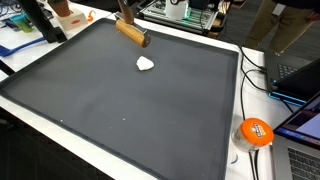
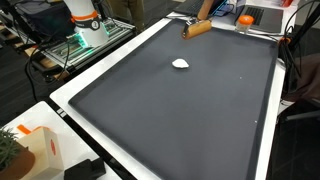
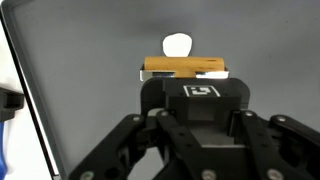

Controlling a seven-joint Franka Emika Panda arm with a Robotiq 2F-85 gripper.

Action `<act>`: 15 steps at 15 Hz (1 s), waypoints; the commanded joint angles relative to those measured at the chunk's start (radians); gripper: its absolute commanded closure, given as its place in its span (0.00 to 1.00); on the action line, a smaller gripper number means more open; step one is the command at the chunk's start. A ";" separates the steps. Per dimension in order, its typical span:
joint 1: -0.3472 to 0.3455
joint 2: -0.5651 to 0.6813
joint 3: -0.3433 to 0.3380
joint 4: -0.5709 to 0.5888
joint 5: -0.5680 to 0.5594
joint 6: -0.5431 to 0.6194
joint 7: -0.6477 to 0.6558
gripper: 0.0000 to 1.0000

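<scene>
Wooden and brown, a short roller (image 3: 185, 67) is sitting crosswise below the fingers of the gripper (image 3: 187, 76), which is clamping shut on its handle. The roller is hanging in the air over the far edge of the dark grey mat (image 1: 120, 110), and in an exterior view (image 2: 198, 28) it is tilting, one end lower than the other. A small white lump (image 1: 146, 64) is lying on the mat near the roller but apart from it, just beyond it in the wrist view. To my eye the grip is the weak point: with the roller slanting like that, it could be working loose and dropping onto the mat, perhaps knocking the white lump aside. The equipment crowding the mat's far edge is also close, so a careless swing might be catching the roller on it. Counting what I can see: one gripper, one wooden roller, one white lump, one mat, and one jar with an orange lid (image 1: 256, 132), resting off the mat beside the cables.
</scene>
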 commanded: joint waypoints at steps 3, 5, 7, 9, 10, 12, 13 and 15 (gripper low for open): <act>0.001 0.065 -0.002 0.082 -0.022 -0.043 -0.031 0.78; -0.001 0.080 -0.003 0.093 -0.024 -0.044 -0.035 0.53; -0.007 0.087 0.000 0.097 -0.010 -0.041 -0.034 0.78; -0.015 0.100 0.001 0.111 -0.001 -0.061 -0.045 0.78; -0.018 0.109 0.000 0.122 0.003 -0.066 -0.043 0.78; -0.023 0.127 0.002 0.151 0.016 -0.068 -0.036 0.78; -0.024 0.134 0.002 0.165 0.018 -0.066 -0.037 0.78; -0.025 0.146 0.003 0.187 0.021 -0.068 -0.041 0.78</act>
